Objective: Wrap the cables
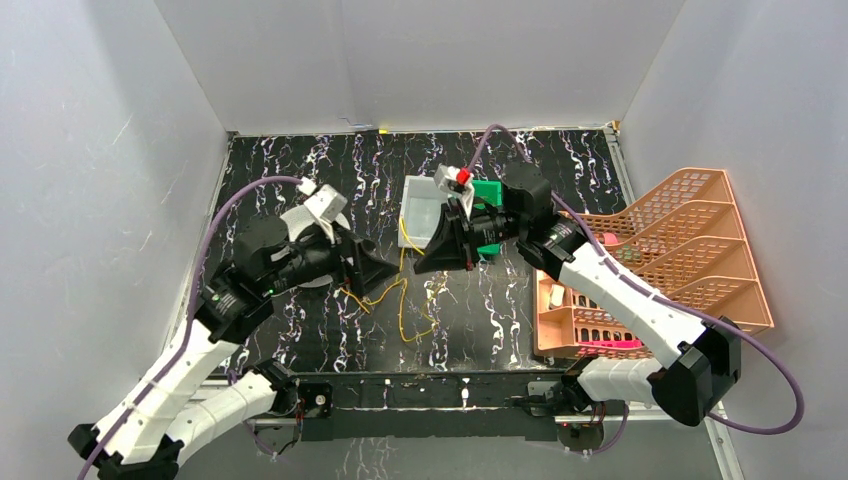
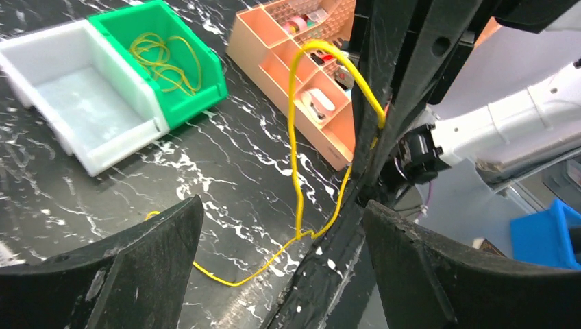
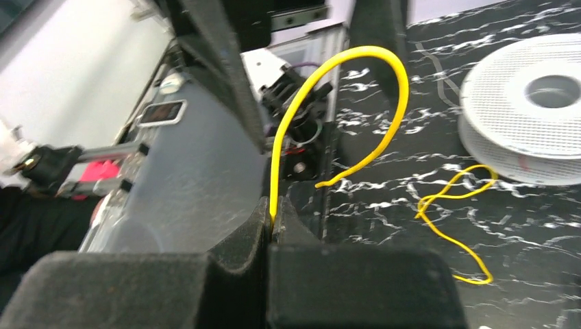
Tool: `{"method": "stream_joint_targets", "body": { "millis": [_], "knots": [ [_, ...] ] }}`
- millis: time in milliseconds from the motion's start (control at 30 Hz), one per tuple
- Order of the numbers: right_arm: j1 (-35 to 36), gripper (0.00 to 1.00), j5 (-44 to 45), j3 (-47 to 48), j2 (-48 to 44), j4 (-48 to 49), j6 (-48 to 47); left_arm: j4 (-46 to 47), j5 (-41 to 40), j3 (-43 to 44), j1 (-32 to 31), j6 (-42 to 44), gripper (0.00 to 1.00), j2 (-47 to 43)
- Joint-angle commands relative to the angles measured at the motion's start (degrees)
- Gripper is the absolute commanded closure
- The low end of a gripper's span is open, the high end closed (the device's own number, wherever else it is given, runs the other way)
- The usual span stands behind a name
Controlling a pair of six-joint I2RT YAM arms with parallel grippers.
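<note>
Black marbled table (image 1: 300, 170), yellow cable (image 3: 356, 55) arching up from pinching right fingers (image 3: 250, 229)

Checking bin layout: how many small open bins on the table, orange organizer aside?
2. A white bin and a green bin, touching side by side at the table's far middle. The right arm hides part of that area from above, so another may be hidden.

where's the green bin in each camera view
top external: green bin at upper centre, just right of the white bin.
left wrist: upper left, with a coiled cable lying inside it.
right wrist: not in it.
shared landmark: the pinched cable held in the shut right gripper shows in all three views.
</note>
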Motion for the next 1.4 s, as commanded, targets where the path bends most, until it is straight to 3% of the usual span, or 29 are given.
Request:
{"method": "stream_joint_targets", "body": {
  "millis": [0,233,533,667,967,1033,1200,1367],
  "knots": [
    [0.13,1.00,-13.31,-3.45,-2.94,9.35,4.05,7.33,10.71,-1.34,-0.10,-1.57,0.14,1.47],
    [0.62,1.00,-19.71,-5.11,-3.71,11.32,4.50,15.89,19.36,-4.27,-0.16,-5.29,0.18,3.76],
    [1.88,1.00,-19.99,-5.86,-3.62,17.73,7.54,22.80,27.12,-6.42,-0.10,-9.53,0.33,6.83],
    [2.04,1.00,-20.05,-5.65,-3.49,19.79,8.67,25.06,29.79,-7.23,-0.10,-11.12,0.47,7.09],
    [2.09,1.00,-19.20,-6.51,-4.33,20.20,8.98,28.53,32.57,-7.96,-0.10,-13.54,0.98,6.86],
    [2.16,0.99,-17.92,-6.89,-5.02,19.14,8.44,26.85,31.59,-7.61,-0.10,-12.82,1.00,6.16],
    [2.15,0.73,-12.97,-7.33,-7.13,14.02,5.82,20.91,29.57,-6.40,-0.12,-10.67,1.00,5.36],
    [2.13,0.61,-4.78,-7.07,-9.80,5.43,2.88,11.29,25.12,-2.95,-0.10,-6.44,1.00,4.75]
  ]
}}
